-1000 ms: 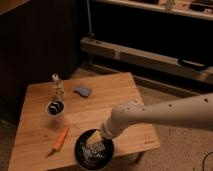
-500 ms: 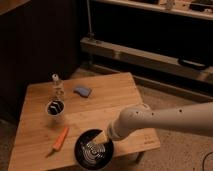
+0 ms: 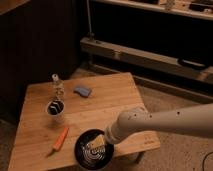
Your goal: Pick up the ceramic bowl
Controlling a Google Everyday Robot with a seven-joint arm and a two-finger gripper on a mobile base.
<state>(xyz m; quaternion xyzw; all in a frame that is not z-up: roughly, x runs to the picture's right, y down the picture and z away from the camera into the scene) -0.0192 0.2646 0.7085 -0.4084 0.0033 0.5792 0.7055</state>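
Wooden table (image 3: 100, 107): ceramic bowl (image 3: 86, 153) round, upright near front edge, mouth up; gripper (image 3: 98, 143) spread wide over it.

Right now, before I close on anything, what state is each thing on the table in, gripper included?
ceramic bowl: upright, resting at the near edge of the table.
gripper: open, low over the bowl's right part.
white cup: upright, dark inside.
small clear bottle: upright, behind the cup.
blue pad: lying flat.
orange stick: lying flat, left of the bowl.
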